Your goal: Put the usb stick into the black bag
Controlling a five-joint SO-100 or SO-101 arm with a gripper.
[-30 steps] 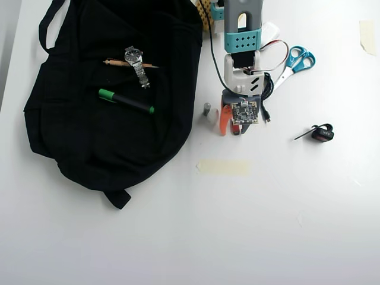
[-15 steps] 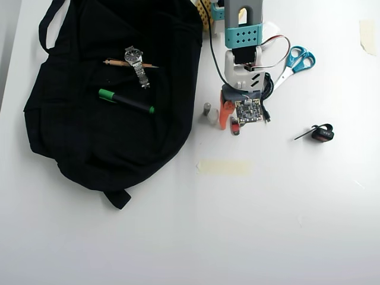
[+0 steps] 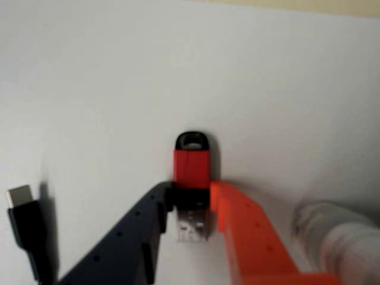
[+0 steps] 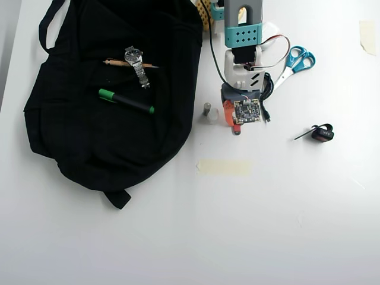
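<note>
USB stick [image 3: 191, 168], red with a black loop end and a silver plug, lies flat on the white table [image 3: 107, 77], well apart from the bag [image 4: 107, 89]. Gripper [image 3: 190, 205] pinches the stick across its width: in the wrist view the dark finger [image 3: 139, 231] presses its left side, the orange finger [image 3: 243, 231] its right, with the plug between them. Overhead, the arm [image 4: 242, 56] reaches down from the top edge, wrist bent so the gripper points at the table; only the stick's tip [image 4: 237, 130] shows below the wrist board. Beside the orange finger stands a blurred pale bottle [image 3: 338, 234]; a black cable plug [image 3: 27, 222] lies left. On the bag rest a watch [image 4: 136, 64] and a marker [image 4: 126, 101].
</note>
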